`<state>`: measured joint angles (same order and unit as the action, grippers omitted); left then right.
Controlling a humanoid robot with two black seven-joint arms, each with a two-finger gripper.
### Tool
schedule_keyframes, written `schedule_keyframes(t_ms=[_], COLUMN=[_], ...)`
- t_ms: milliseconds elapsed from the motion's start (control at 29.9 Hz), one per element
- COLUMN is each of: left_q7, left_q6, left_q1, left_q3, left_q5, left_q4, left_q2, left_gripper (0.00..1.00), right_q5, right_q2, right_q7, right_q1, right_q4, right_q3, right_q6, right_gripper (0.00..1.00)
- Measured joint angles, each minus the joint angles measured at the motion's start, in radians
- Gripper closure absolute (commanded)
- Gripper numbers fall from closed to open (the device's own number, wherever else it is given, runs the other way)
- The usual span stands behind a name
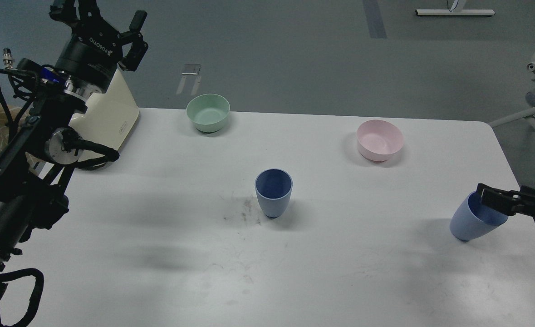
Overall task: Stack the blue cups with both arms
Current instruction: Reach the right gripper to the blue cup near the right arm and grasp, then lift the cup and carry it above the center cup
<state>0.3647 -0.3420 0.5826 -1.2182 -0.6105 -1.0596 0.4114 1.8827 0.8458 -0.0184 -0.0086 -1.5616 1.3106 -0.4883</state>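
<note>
Our right claw (pixel 492 200) comes in from the right edge, low over the worktop (pixel 158 254), and is clamped on the rim of one blue cup (pixel 471 225): one finger looks to sit inside the mouth, the other is hidden behind the wall, so we judge the grip from the tilt. That cup leans, mouth toward upper right and the arm, narrow base toward lower left, base at or just off the surface; can't tell which. The second blue cup (pixel 273 193) stands upright near the worktop's centre, mouth open upward, well apart from the held one and to its left, slightly farther from us. So the relation that counts: target cup lies left of the right claw, axis vertical, while the held cup's axis is tilted; we'd judge it needs righting before it drops base-first into the standing one. Our left claw (pixel 113 34) is raised high at far left, fingers spread, holding nothing, above a cream-coloured appliance (pixel 113 122), also well apart from the centre cup. The mint-green bowl (pixel 208 112) and pink bowl (pixel 380 140) sit toward the back, off the direct path btw the two cups.
</note>
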Motion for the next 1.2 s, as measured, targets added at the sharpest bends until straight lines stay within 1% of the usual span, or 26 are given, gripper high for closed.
schedule_keyframes(t_ms=[201,234,267,334,401,434,468,535,602,668,735,802,869,936,969,1003,1203], left_q7=[0.0,0.0,0.0,0.0,0.0,0.0,0.0,-0.001,-0.001,-0.001,-0.001,-0.001,-0.001,-0.001,-0.001,-0.001,-0.001], left_q6=[0.0,0.0,0.0,0.0,0.0,-0.001,-0.001,-0.001,-0.001,-0.001,-0.001,-0.001,-0.001,-0.003,-0.004,-0.005,-0.009], left_q1=[-0.007,-0.008,-0.009,-0.009,-0.009,-0.009,-0.009,-0.005,-0.001,0.001,0.002,0.003,0.003,0.003,0.003,0.003,0.005], left_q3=[0.002,0.003,0.004,0.005,0.005,0.005,0.006,0.01,0.018,0.024,0.026,0.026,0.026,0.026,0.026,0.026,0.026], left_q5=[0.0,0.0,0.0,-0.001,-0.001,-0.001,-0.001,-0.001,-0.001,-0.001,-0.001,-0.001,-0.002,-0.002,-0.003,-0.003,-0.003], left_q4=[0.001,0.001,0.001,0.001,0.001,0.001,0.001,0.001,0.001,0.001,0.001,0.001,0.001,0.001,0.001,0.001,0.001], left_q2=[0.0,0.0,0.0,0.0,0.0,0.0,0.0,0.0,0.0,0.001,0.001,0.001,0.001,0.002,0.002,0.002,0.003], left_gripper=[0.02,0.02,0.02,0.02,0.02,0.02,0.02,0.02,0.02,0.02,0.02,0.02,0.02,0.02,0.02,0.02,0.02], right_q5=[0.003,0.003,0.003,0.003,0.003,0.003,0.003,0.003,0.003,0.003,0.003,0.002,0.002,-0.001,-0.004,-0.008,-0.018], right_q2=[0.006,0.006,0.006,0.003,0.001,0.0,0.0,0.0,-0.001,-0.002,-0.004,-0.009,-0.016,-0.022,-0.025,-0.028,-0.027], right_q7=[-0.004,-0.005,-0.006,-0.008,-0.014,-0.018,-0.021,-0.024,-0.028,-0.038,-0.045,-0.048,-0.049,-0.049,-0.049,-0.049,-0.044], right_q1=[-0.029,-0.03,-0.031,-0.031,-0.031,-0.031,-0.031,-0.031,-0.031,-0.032,-0.032,-0.032,-0.032,-0.032,-0.033,-0.033,-0.032], right_q4=[0.0,0.0,0.001,0.001,0.001,0.002,0.002,0.002,0.003,0.005,0.009,0.013,0.017,0.02,0.02,0.02,0.016], right_q3=[-0.02,-0.02,-0.02,-0.02,-0.02,-0.019,-0.019,-0.018,-0.018,-0.019,-0.02,-0.02,-0.02,-0.018,-0.013,-0.009,0.029], right_q6=[0.0,0.0,0.0,0.0,0.0,0.0,0.0,0.0,0.0,0.0,0.0,0.0,0.0,0.0,0.0,0.0,0.0], right_gripper=[0.11,0.17,0.2,0.34,0.41,0.5,0.54,0.7,0.74,0.74,0.79,0.86,0.88,0.93,0.99,1.0,1.0])
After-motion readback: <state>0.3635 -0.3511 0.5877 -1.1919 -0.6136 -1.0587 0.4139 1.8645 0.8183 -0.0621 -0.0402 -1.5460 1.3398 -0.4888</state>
